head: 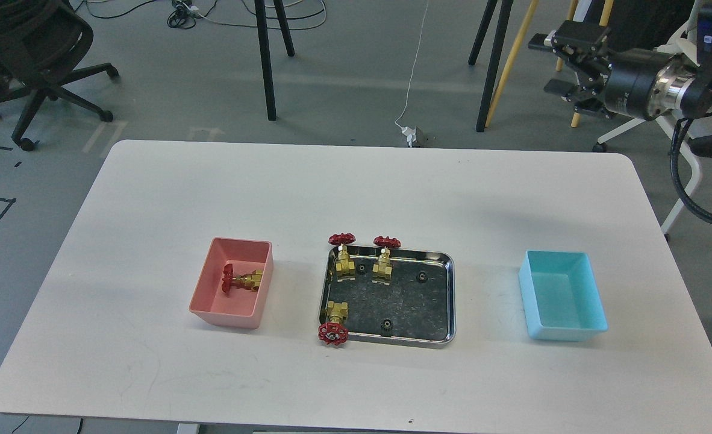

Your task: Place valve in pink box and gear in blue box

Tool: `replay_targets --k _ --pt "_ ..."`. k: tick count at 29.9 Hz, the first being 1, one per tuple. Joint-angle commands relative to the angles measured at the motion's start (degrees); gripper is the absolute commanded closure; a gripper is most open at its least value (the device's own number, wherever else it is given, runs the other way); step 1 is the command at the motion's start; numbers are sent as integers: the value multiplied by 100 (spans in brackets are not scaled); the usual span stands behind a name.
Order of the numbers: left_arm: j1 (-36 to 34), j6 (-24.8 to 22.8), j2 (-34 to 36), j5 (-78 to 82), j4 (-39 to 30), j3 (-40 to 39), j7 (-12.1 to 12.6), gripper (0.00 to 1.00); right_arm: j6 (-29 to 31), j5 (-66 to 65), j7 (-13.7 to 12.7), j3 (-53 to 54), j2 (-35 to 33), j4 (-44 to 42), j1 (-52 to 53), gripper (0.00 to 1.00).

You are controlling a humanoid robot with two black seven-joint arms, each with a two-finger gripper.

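One valve [241, 280] lies on its side in the pink box [208, 298]. Two valves [343, 253] [385, 256] lie at the back of the steel tray [452, 295], and another valve [333, 322] lies at its front left corner. Three tiny black gears [363, 267] [421, 276] [385, 326] lie in the tray. The blue box [564, 295] at the right looks empty. My right gripper [553, 65] is raised high beyond the table's far right corner, open and empty. My left gripper is out of view.
The white table [356, 193] holds the pink box, the tray and the blue box in a row. Chairs [24, 54] and stand legs [265, 60] are on the floor beyond the far edge.
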Motion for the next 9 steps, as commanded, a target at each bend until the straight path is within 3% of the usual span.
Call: replay_targets --k 1,4,6,9 --pt "29 -3 -236 7 -2 160 170 1 -1491 312 -393 504 782 -694 45 6" --pt "20 -3 -455 235 -2 423 136 1 -2467 506 -735 865 1354 -1317 54 5" --pt "3 -3 -657 542 -2 486 109 1 -2882 515 -745 918 1636 -1504 115 2" --pt "20 14 -886 807 -2 486 92 1 -2998 524 -737 901 1725 -1478 230 2"
